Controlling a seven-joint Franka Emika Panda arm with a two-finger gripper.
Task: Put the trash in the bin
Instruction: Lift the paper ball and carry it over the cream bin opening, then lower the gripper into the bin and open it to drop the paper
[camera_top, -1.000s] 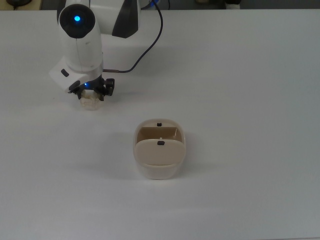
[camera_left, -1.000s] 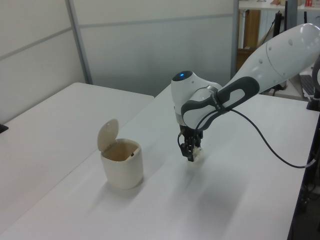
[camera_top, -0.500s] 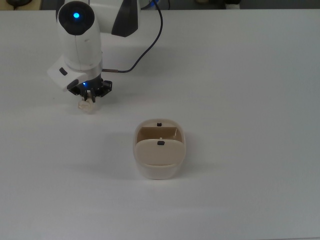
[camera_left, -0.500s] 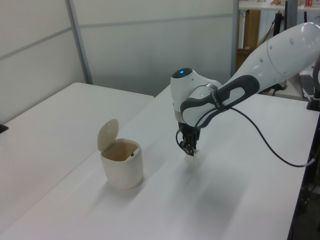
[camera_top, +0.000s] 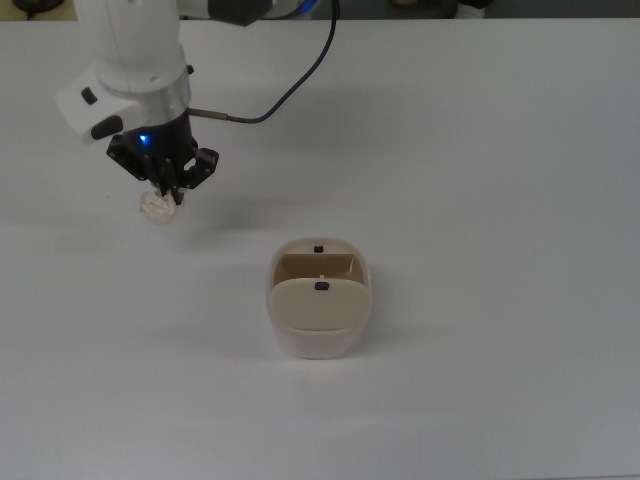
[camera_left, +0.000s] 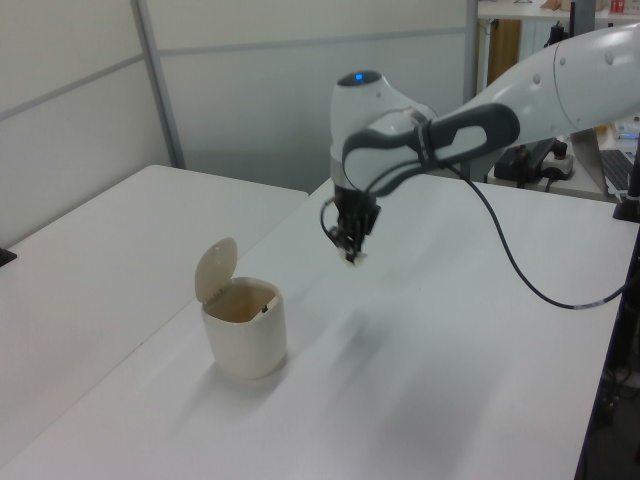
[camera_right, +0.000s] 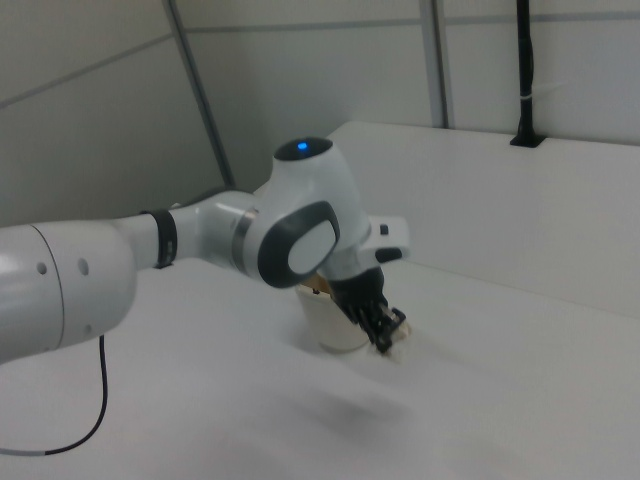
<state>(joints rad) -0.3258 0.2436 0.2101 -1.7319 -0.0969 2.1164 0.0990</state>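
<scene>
The trash (camera_top: 156, 207) is a small off-white paper wad held in the air by my gripper (camera_top: 165, 192), which is shut on it. In the left view the trash (camera_left: 357, 257) hangs well above the table under the gripper (camera_left: 351, 250), to the right of and higher than the bin. The bin (camera_top: 318, 300) is beige with its cream swing lid tilted open; it stands in the middle of the table (camera_top: 500, 200). In the right view the gripper (camera_right: 388, 337) and trash (camera_right: 400, 346) are in front of the bin (camera_right: 335, 325), which the arm partly hides.
A black cable (camera_top: 290, 85) runs from the arm across the top view's upper part. In the left view, desks and equipment stand beyond the table's far right edge (camera_left: 615, 150).
The gripper has risen from the table with the trash in it, and shifted toward the top view's left. The bin has not moved.
</scene>
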